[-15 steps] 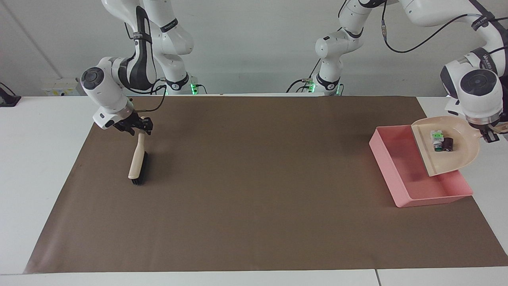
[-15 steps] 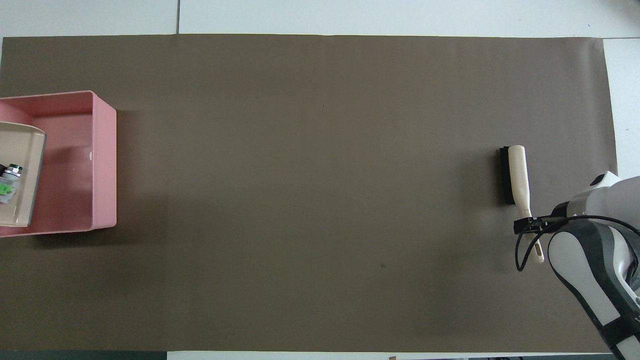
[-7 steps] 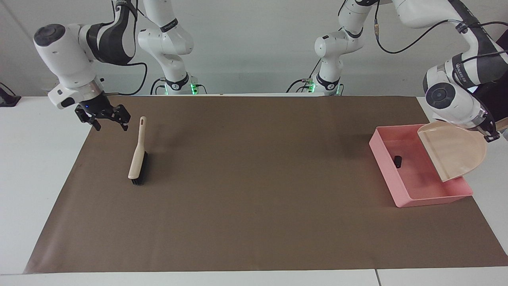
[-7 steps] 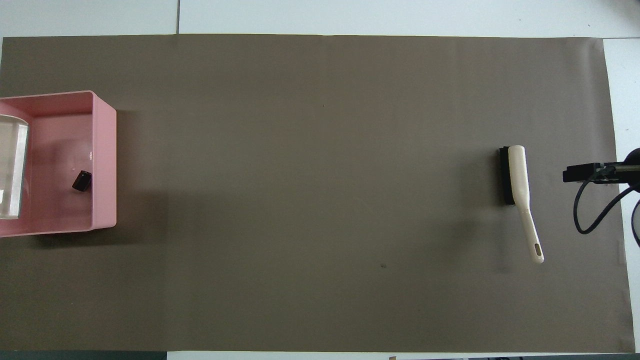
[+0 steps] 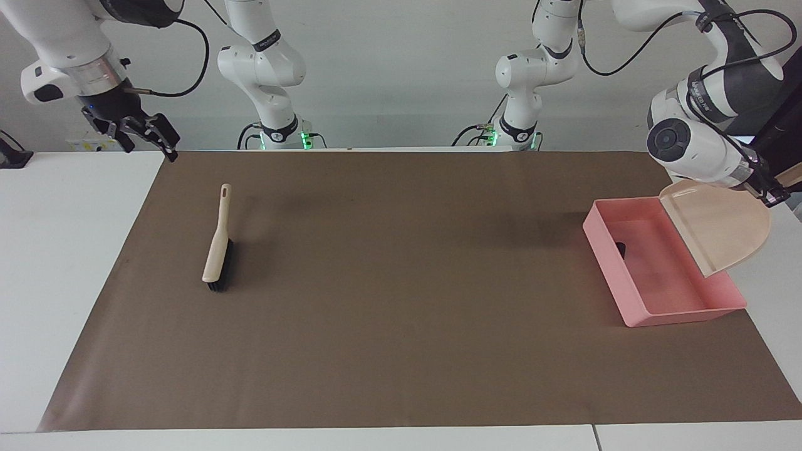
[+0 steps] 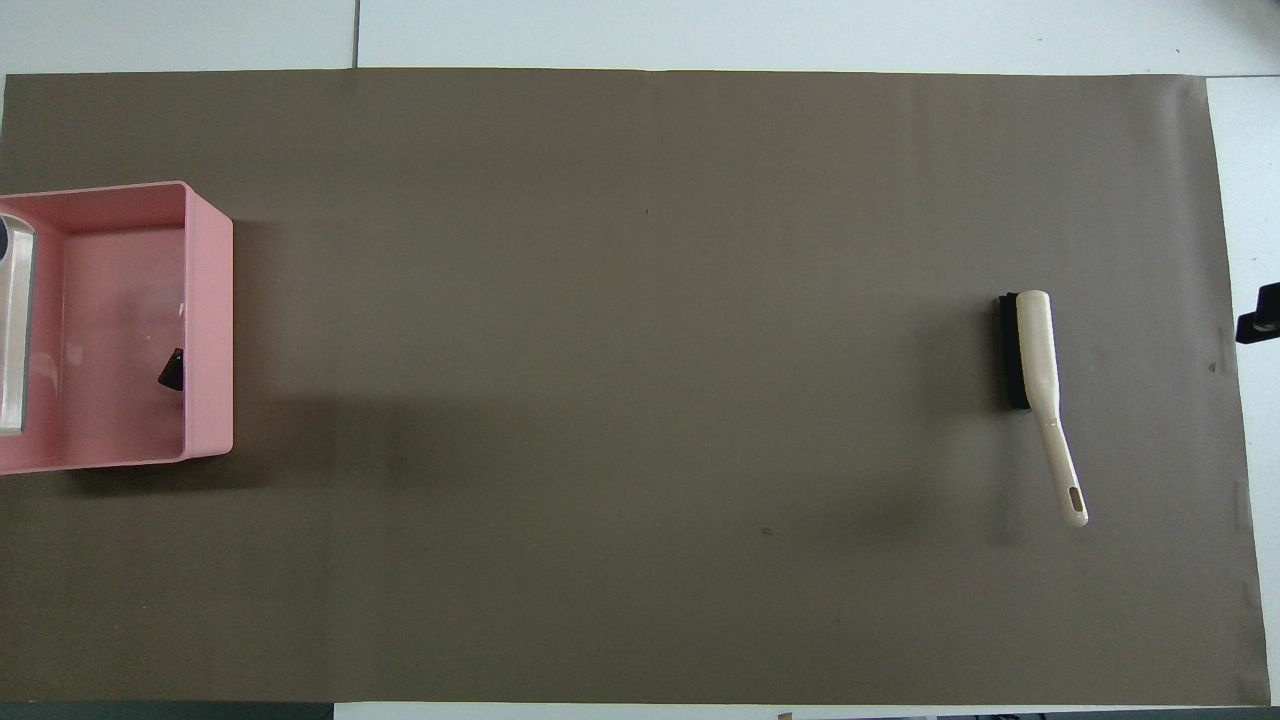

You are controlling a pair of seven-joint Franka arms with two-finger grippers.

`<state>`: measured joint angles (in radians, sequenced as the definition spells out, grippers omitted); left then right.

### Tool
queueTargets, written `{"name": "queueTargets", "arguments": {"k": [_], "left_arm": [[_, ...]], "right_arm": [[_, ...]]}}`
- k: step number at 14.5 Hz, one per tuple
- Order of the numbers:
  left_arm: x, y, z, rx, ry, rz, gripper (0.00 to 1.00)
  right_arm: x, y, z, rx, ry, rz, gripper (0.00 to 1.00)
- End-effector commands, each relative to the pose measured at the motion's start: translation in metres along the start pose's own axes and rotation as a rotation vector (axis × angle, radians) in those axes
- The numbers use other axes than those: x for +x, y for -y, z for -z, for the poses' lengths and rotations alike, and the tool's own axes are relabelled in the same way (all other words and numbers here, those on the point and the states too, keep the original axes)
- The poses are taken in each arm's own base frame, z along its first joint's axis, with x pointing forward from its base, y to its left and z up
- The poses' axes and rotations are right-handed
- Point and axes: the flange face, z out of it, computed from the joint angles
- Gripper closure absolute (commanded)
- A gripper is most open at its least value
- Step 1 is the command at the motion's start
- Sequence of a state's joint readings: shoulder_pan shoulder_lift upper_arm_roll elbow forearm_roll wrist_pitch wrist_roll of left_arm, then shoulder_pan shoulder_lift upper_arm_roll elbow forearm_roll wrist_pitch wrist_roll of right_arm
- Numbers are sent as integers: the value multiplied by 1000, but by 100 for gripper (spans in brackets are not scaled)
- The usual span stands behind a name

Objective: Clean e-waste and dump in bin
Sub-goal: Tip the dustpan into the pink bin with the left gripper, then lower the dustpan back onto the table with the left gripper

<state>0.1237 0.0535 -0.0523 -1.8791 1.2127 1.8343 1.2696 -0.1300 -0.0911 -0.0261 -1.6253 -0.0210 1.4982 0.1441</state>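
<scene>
Dustpan (image 5: 720, 225) tilted steeply over the pink bin (image 5: 658, 307), its handle pinched in the left gripper (image 5: 774, 194) fingers; one dark e-waste piece (image 5: 621, 248) lies in the bin, the white-green one unseen; best kept tipped until empty; right gripper (image 5: 150, 134) waits raised, fingers spread, brush (image 5: 217, 250) on the table mat.

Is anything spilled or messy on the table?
Nothing spilled. The brush lies flat on the brown mat, and one dark part sits inside the pink bin. The white-and-green part isn't visible.
</scene>
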Motion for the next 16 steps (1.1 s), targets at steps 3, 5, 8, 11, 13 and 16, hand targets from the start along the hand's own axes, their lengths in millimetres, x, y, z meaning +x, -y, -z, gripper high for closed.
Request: {"name": "queueTargets", "arguments": {"k": [3,5,8,11,13,16], "left_arm": [[4,-9,34,-38,-260,61,100],[22,-9,63,-39,-352,53,99],[46,-12,98,-50,-514,49,99],[95,-19,146,-63,-683,-4,99],[134,-24,177,-19,-716,-72,99],[199,-39,215,48,-760,-113,99]], "right_arm": [[11,4,-11,-19,44,-20,0],[11,5,-13,-19,49,-13,0],[10,9,-13,-20,49,-1,0],[6,20,-11,-21,56,20,0],[5,22,-10,-22,57,23,0],[3,24,-10,-24,61,35,0]]}}
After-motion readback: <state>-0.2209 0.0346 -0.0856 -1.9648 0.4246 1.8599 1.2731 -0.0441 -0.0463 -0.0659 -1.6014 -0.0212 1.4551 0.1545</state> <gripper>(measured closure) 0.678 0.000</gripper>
